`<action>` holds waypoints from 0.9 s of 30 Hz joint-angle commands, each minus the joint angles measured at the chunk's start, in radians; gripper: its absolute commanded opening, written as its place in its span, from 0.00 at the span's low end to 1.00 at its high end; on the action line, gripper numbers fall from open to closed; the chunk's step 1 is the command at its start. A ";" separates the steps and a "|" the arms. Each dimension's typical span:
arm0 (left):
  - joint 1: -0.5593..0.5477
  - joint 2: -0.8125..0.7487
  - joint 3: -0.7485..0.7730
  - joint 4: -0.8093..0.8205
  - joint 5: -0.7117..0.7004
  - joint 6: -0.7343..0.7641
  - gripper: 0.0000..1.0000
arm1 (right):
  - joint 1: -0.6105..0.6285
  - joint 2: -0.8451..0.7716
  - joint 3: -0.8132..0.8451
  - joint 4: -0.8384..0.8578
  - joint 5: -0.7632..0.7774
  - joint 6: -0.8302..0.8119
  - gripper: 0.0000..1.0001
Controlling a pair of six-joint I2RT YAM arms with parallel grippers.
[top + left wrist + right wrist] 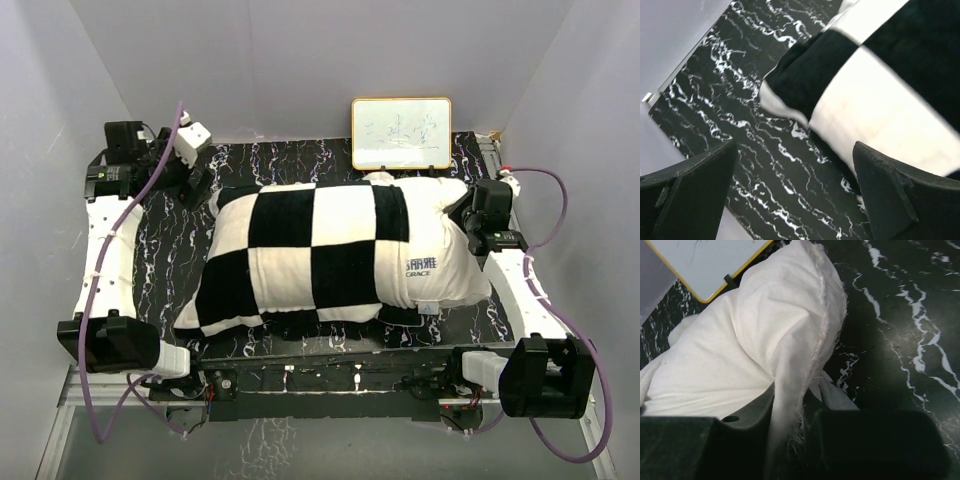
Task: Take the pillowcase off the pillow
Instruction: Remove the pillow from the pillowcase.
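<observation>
On the bench (165, 262), the pillow (445, 240) is clamped by the right hand (790, 440); the pillowcase (310, 250) is to be gripped by the spread, empty left hand (795, 195).

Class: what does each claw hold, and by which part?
Right claw pinches the seamed corner of the plump white pillow; left claw is open, holding nothing.

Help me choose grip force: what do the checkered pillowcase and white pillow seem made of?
Pillowcase: soft plush, fleece-like fabric, matte; its square edges look fuzzy. Pillow: thin woven cloth, perhaps cotton or polyester, matte; creased, with frayed threads along its seam.
</observation>
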 commanded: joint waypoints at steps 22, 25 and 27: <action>0.116 0.038 -0.464 -0.597 0.063 0.616 0.97 | -0.090 -0.113 0.043 0.170 0.379 -0.062 0.08; 0.105 0.000 -0.564 -0.498 0.057 0.608 0.97 | -0.091 -0.133 -0.007 0.166 0.355 -0.058 0.08; 0.090 -0.036 -0.622 -0.437 0.059 0.600 0.97 | -0.090 -0.150 -0.039 0.153 0.339 -0.056 0.08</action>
